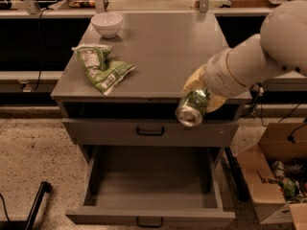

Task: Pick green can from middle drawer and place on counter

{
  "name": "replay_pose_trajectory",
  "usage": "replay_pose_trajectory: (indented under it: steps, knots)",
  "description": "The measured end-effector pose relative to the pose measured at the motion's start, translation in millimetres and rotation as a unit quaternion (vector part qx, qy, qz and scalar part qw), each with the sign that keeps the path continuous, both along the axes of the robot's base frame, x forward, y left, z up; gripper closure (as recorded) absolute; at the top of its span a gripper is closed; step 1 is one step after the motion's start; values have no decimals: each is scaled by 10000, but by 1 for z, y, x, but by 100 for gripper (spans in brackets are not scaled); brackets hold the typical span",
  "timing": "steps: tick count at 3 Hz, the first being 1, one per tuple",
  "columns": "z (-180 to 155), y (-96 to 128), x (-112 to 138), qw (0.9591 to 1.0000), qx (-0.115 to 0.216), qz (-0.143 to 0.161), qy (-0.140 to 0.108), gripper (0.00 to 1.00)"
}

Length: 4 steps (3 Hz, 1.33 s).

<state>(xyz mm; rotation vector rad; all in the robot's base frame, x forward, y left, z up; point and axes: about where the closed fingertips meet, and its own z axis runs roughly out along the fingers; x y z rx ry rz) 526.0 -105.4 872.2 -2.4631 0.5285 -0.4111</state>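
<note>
Lab-like workshop: metal bench point(163, 51), speckled floor point(33, 152), cables point(40, 47), cardboard box point(264, 176); claw point(200, 97) grips green can point(192, 109) at bench's front.

Thick rounded white arm, ribbed wrist collar; pale yellowish tool point(202, 97) at its lower-left end.

Speckled terrazzo floor point(29, 157), open cardboard box point(261, 195) right, dim warm light.

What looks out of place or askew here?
The green can hangs tilted in the gripper at the front edge of the counter. A crumpled snack bag lies on that counter.
</note>
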Motion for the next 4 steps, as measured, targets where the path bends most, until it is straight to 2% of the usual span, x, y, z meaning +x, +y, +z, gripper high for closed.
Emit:
replay_pose_trajectory:
  steps: [2,3,4]
  knots:
    - [25,4,55,9987,-304,-382,-164,80]
    - [23,20,85,9959,-612,-620,-258,79]
    - [14,32,113,9922,-858,-871,-239,79]
